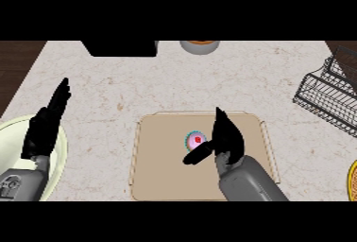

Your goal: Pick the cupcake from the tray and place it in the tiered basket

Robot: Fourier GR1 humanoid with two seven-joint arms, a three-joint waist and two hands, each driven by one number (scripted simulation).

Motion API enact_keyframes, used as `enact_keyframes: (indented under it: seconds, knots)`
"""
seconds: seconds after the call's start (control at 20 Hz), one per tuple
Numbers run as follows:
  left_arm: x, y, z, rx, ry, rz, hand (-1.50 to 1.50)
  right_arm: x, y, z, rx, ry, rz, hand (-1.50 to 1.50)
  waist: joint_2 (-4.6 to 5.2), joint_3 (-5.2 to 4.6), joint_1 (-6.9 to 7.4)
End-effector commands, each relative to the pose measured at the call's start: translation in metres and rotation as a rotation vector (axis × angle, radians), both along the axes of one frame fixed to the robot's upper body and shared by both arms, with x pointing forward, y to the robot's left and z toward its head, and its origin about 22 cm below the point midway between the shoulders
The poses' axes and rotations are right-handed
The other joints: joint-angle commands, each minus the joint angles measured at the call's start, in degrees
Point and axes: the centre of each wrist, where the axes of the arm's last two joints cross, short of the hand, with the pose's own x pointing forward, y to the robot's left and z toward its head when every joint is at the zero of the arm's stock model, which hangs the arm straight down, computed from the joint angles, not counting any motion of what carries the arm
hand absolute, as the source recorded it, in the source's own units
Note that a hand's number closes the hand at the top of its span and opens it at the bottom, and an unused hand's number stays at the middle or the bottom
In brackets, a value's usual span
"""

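A small cupcake with pink icing, a teal rim and a red dot on top sits near the middle of the tan tray. My right hand is just right of it, fingers straight and pointing away from me, thumb stretched out below the cupcake; the hand is open and does not hold it. The black wire tiered basket stands at the counter's right edge. My left hand rests open at the left, fingers up.
A pale green plate lies under my left forearm at the lower left. A black box and a grey cup with orange contents stand at the back edge. A yellow rim shows at the lower right.
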Motion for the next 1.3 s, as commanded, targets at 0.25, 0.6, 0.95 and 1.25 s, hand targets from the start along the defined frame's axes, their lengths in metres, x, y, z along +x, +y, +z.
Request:
enact_keyframes:
  seconds: [0.25,0.6,0.95,1.25]
  knots:
    - [-0.003,-0.004,-0.008,0.003,0.005,0.0,0.0,0.012,0.012,0.003,-0.014,0.155,-0.15,-1.5,0.14,0.02,0.04]
    - [0.005,0.002,-0.002,0.004,0.001,0.009,0.0,0.005,0.016,-0.019,0.023,0.189,-0.134,-1.5,0.15,0.03,-0.19]
    - [0.004,-0.008,-0.01,-0.003,-0.004,-0.015,0.0,0.019,0.028,-0.026,0.096,0.26,0.018,1.5,0.31,0.05,0.41]
    - [0.0,-0.019,-0.014,0.009,-0.009,0.008,0.0,0.005,0.042,-0.034,-0.052,0.192,0.064,1.5,0.09,0.04,-0.17]
